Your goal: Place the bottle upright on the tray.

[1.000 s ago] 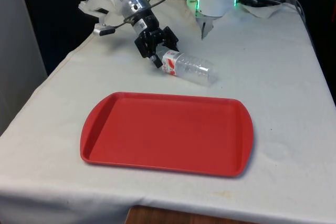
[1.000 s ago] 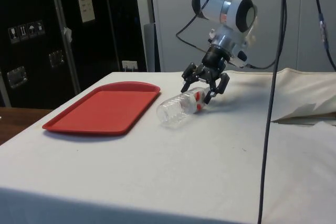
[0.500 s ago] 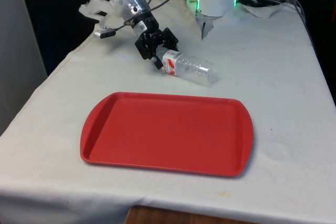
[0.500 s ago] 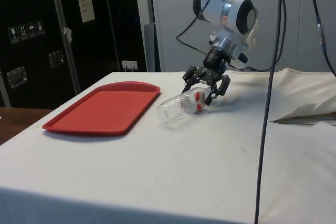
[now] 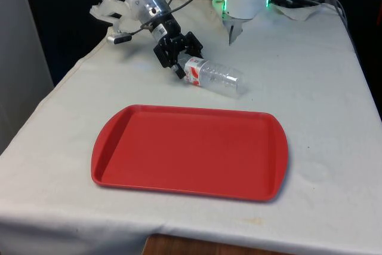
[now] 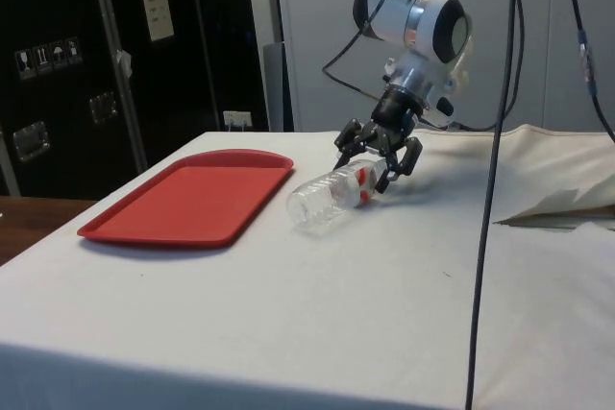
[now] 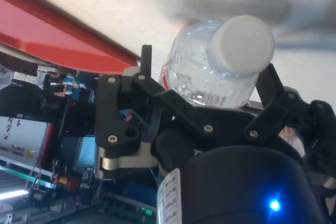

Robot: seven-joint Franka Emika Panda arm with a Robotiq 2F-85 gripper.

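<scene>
Beyond the tray's [image 5: 190, 150] far edge, the bottle [image 5: 216, 77] lies flat.
The gripper [image 5: 184, 53] sits open around its cap end.

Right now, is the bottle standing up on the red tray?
No, the bottle lies on its side on the cloth, beyond the empty tray.

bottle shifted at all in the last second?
No. In the front view the bottle lies on its side just beyond the tray's far rim, same as before. The gripper straddles its cap end, open.
</scene>
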